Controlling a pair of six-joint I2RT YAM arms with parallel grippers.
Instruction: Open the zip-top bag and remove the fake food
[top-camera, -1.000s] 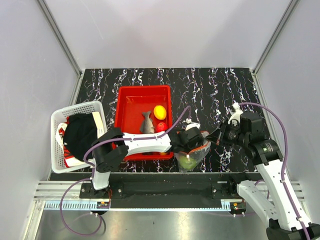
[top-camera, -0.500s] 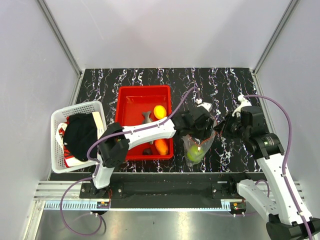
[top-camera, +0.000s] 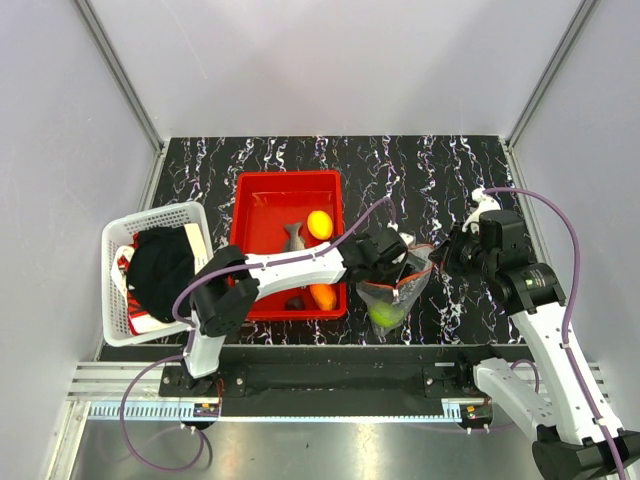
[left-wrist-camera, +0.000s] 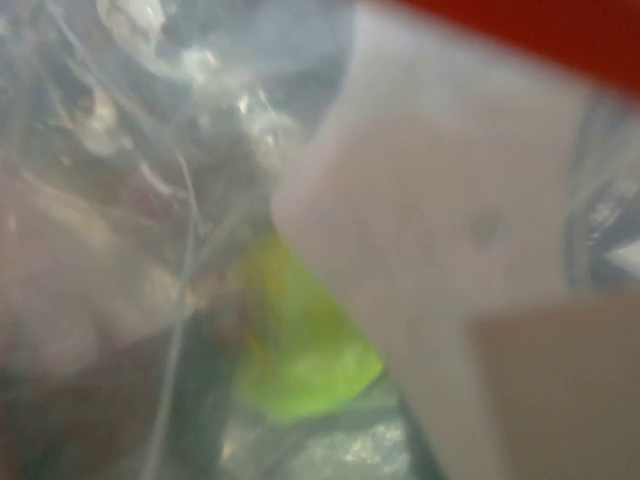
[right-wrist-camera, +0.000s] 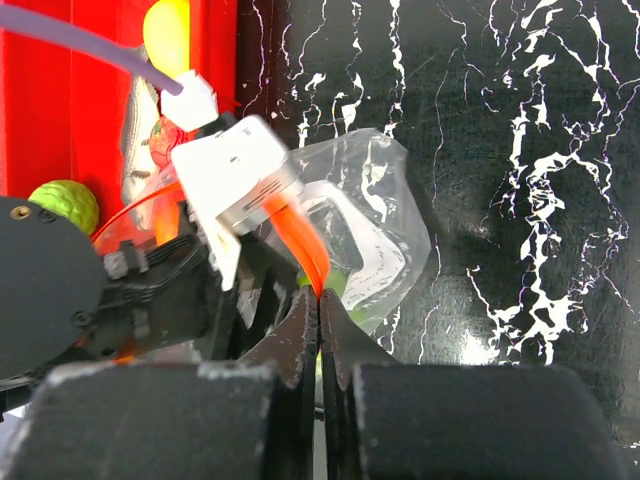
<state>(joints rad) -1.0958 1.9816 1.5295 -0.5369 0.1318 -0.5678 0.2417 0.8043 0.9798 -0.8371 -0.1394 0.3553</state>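
While the tray (top-camera: 285, 178) on the left already holds the fish (top-camera: 293, 237), a yellow fruit (top-camera: 319, 223) and an orange piece (top-camera: 322, 296), we judge that the removing step is in hand and not finished: one green fruit (top-camera: 384, 315) lies at the bottom of the bag (right-wrist-camera: 400, 220). The bag stands on the table just right of the tray, with its mouth up and open.

The left gripper (top-camera: 396, 275) reaches down into this mouth. Its wrist view is blurred. We see one white finger (left-wrist-camera: 440, 240) near the green fruit, but we cannot tell if the fingers stand apart or squeeze something. The fruit does not look held.

On the right, the right gripper (right-wrist-camera: 318, 300) is clenched on the zip strip (right-wrist-camera: 300, 240) and holds this edge of the mouth up.

For the next move, we think the left fingers must go lower, stand on both sides of the fruit and close on the fruit only, not on the plastic. The right gripper must hold firm, or the bag may rise together with the fruit.
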